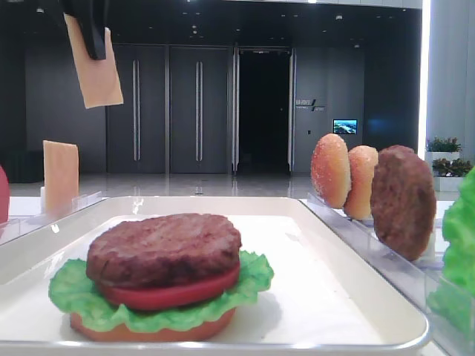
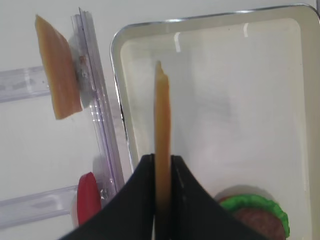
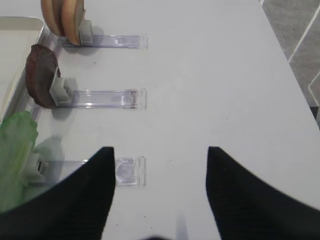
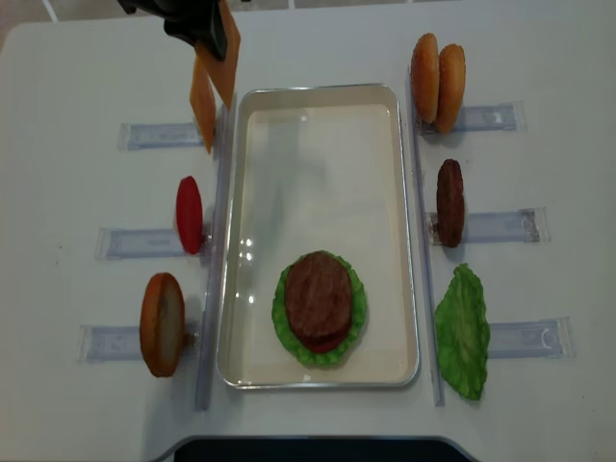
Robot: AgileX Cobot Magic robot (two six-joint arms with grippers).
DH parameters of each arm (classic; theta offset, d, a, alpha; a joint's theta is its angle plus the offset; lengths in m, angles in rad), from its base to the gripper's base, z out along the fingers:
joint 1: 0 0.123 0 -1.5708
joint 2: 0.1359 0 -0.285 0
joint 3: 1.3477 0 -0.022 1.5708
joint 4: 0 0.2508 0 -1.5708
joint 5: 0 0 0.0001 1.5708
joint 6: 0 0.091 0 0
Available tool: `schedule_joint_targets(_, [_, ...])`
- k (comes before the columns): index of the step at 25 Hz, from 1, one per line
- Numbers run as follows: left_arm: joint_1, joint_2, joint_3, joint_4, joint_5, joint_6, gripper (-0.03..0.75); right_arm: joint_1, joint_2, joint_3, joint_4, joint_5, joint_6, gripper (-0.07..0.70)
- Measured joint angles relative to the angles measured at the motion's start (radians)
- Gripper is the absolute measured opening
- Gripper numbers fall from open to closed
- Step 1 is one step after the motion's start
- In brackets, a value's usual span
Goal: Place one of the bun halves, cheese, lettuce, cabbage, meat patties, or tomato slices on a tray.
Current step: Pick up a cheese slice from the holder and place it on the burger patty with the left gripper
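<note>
My left gripper (image 2: 161, 157) is shut on a thin pale orange cheese (image 2: 161, 110) slice that hangs edge-on above the left part of the white tray (image 2: 117, 75). From the low front view the held cheese (image 1: 95, 67) dangles high at the top left under the gripper (image 1: 93, 30). On the tray (image 4: 318, 154) stands a stack: flat bun base (image 1: 148, 332), lettuce (image 1: 74, 293), tomato slice (image 1: 171, 295), meat patty (image 1: 163, 248). The right gripper (image 3: 159, 155) is open over bare table, holding nothing.
A twin cheese slice (image 4: 202, 106), a tomato slice (image 4: 189, 214) and a bun half (image 4: 162, 323) stand in clear racks left of the tray. Right of it are two bun halves (image 4: 438, 82), a patty (image 4: 449, 202) and a lettuce leaf (image 4: 464, 332).
</note>
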Motion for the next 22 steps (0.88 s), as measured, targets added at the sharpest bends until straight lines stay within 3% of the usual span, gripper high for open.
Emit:
schedule_joint_targets(5, [-0.057, -0.098, 0.113, 0.002, -0.016, -0.012, 0.036, 0.0, 0.0, 0.0, 0.0, 0.0, 0.0, 0.415])
schedule_joint_targets(16, [-0.247, -0.262, 0.443, 0.002, -0.228, -0.127, 0.036, 0.0, 0.0, 0.0, 0.0, 0.0, 0.0, 0.415])
schedule_joint_targets(22, [-0.344, -0.312, 0.554, 0.004, -0.3, -0.192, 0.036, 0.0, 0.0, 0.0, 0.0, 0.0, 0.0, 0.415])
